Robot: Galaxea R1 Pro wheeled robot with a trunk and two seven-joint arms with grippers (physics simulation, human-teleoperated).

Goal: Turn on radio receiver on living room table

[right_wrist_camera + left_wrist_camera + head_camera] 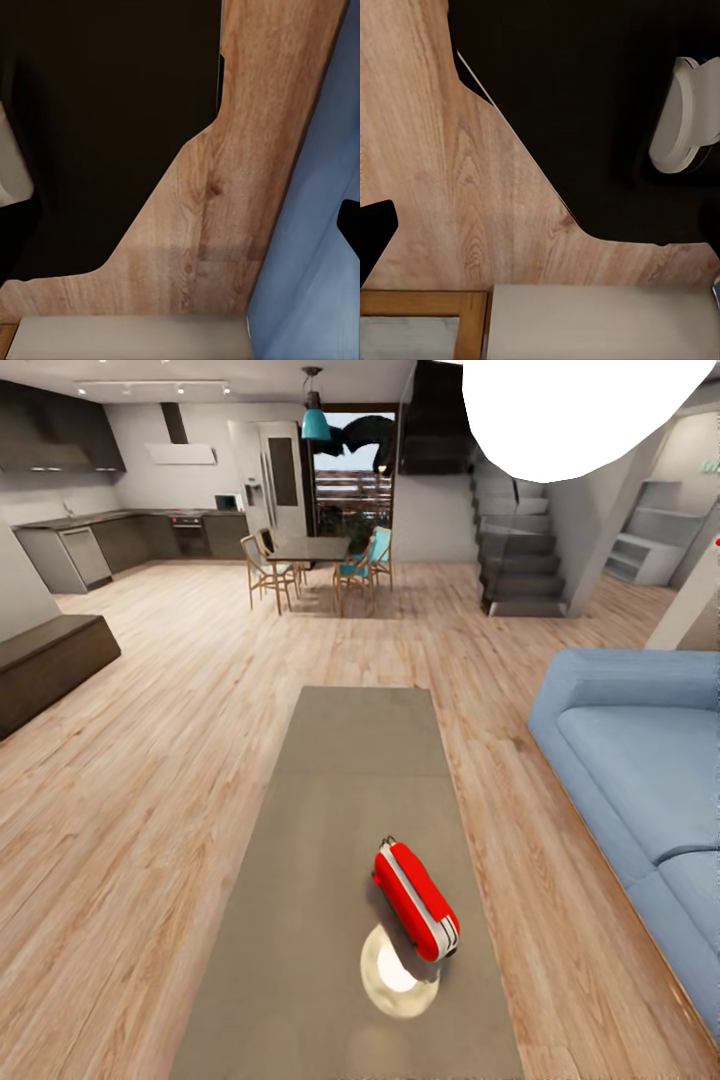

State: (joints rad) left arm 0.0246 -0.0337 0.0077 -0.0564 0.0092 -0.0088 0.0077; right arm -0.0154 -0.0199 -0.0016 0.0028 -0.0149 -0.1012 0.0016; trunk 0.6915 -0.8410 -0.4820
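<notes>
From the head camera I read the radio (416, 898) at 6 o'clock, lying on the near part of the table (330, 840) beside a pale round glare patch (398, 975). The sofa (640, 760) sits at 3 o'clock. Dining chairs (318, 568) stand at 12 o'clock, far off. Both wrist cameras face plank floor (457, 187); I cannot tell either gripper's finger state.

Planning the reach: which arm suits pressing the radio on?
Probably the right: the radio receiver lies right of the table midline, nearer the sofa. Neither claw's state is visible.
</notes>
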